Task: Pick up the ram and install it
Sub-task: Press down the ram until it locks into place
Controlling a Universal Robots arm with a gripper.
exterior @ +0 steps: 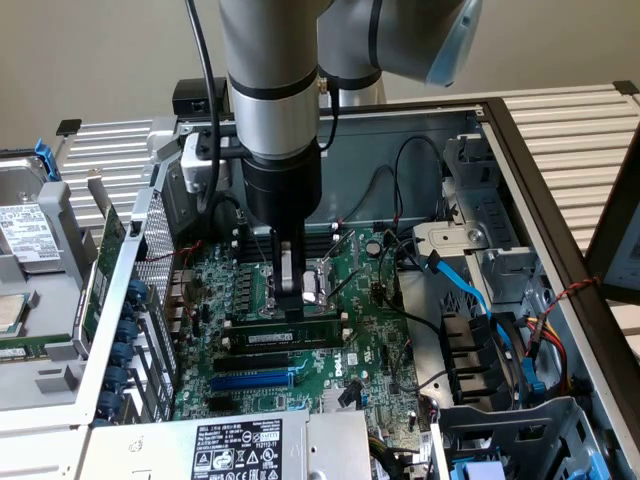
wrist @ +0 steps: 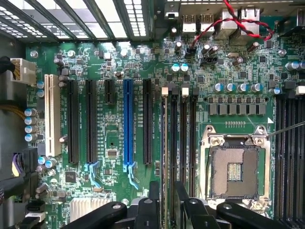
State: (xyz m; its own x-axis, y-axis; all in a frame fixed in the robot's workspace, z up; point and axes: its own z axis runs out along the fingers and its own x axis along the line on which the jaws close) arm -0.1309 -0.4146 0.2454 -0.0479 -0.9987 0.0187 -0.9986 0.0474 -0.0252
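The ram (exterior: 285, 337) is a thin green stick with a white label. It stands on edge in a black memory slot of the green motherboard (exterior: 375, 340), next to the CPU socket. My gripper (exterior: 290, 300) comes straight down onto its middle. From the wrist, the ram (wrist: 165, 143) shows as a narrow edge running between the two black fingers (wrist: 153, 193). My gripper (wrist: 167, 191) straddles it, open, with a small gap visible on each side of the stick.
The open CPU socket (wrist: 236, 171) lies right beside the memory slots. A blue expansion slot (wrist: 127, 124) and black ones sit on the other side. Blue cables (exterior: 470, 290) and drive bays crowd the exterior view's right. The power supply (exterior: 240, 450) is in front.
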